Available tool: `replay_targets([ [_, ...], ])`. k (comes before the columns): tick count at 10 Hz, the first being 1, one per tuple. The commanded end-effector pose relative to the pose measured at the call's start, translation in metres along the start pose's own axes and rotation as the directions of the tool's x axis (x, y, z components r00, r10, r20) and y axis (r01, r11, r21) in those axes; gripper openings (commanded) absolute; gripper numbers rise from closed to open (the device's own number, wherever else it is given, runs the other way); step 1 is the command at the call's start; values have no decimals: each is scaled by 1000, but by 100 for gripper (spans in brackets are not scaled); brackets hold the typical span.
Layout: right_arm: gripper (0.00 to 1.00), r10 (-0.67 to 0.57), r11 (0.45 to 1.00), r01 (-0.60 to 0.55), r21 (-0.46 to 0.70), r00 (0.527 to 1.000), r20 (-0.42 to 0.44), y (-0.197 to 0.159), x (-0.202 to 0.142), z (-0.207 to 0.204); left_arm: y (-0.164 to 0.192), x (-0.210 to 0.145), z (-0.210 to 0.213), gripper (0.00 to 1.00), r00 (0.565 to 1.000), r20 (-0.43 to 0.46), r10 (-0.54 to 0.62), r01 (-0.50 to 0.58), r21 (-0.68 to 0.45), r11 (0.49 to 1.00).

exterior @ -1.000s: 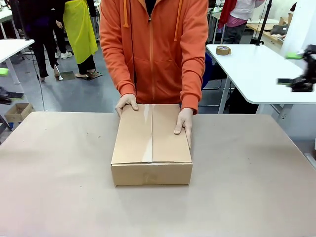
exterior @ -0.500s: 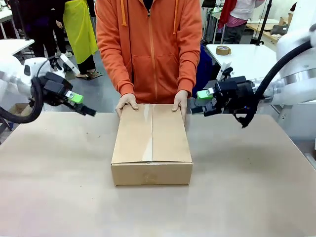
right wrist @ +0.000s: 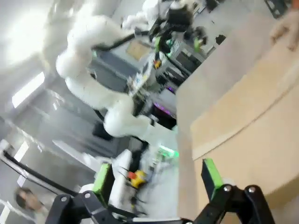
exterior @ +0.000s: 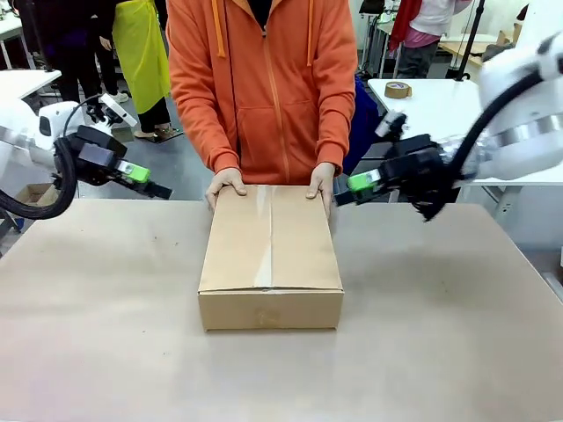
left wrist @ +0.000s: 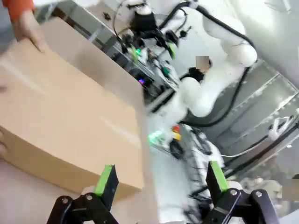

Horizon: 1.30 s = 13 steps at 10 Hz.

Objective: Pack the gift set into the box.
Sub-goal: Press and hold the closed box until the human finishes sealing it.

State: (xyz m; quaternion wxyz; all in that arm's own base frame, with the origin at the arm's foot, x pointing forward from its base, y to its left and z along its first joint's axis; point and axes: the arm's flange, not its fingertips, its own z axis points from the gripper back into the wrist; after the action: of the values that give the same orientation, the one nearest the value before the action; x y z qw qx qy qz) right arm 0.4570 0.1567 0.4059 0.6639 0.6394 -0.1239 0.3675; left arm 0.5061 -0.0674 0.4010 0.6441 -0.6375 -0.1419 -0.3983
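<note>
The box [exterior: 270, 251] lies closed in the middle of the table, a clear tape strip along its top seam. A person in an orange hoodie holds its far edge with both hands [exterior: 226, 183]. My left gripper [exterior: 151, 183] hovers open above the table's far left, pointing toward the box [left wrist: 70, 126]. My right gripper [exterior: 350, 189] hovers open just right of the person's other hand [exterior: 321, 180]. In each wrist view, the green-padded fingers [left wrist: 105, 179] [right wrist: 211, 177] stand apart with nothing between them, and the box [right wrist: 252, 140] lies ahead. The gift set is out of view.
A white table [exterior: 457, 132] at the back right carries a tape roll [exterior: 398, 89]. A small carton [exterior: 33, 198] sits on the floor at the left. Other people stand farther back. Bare tabletop [exterior: 281, 378] lies in front of the box.
Both arms have come into view and now flank the box's far end. The person's hand has slid from the box top to its far edge.
</note>
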Motion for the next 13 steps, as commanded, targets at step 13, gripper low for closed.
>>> replay_targets([
  [13,100,781,530,-788,-313,597,-181,-96,7,-12,44,1,-84,100,579,-192,-792,791,369,489],
])
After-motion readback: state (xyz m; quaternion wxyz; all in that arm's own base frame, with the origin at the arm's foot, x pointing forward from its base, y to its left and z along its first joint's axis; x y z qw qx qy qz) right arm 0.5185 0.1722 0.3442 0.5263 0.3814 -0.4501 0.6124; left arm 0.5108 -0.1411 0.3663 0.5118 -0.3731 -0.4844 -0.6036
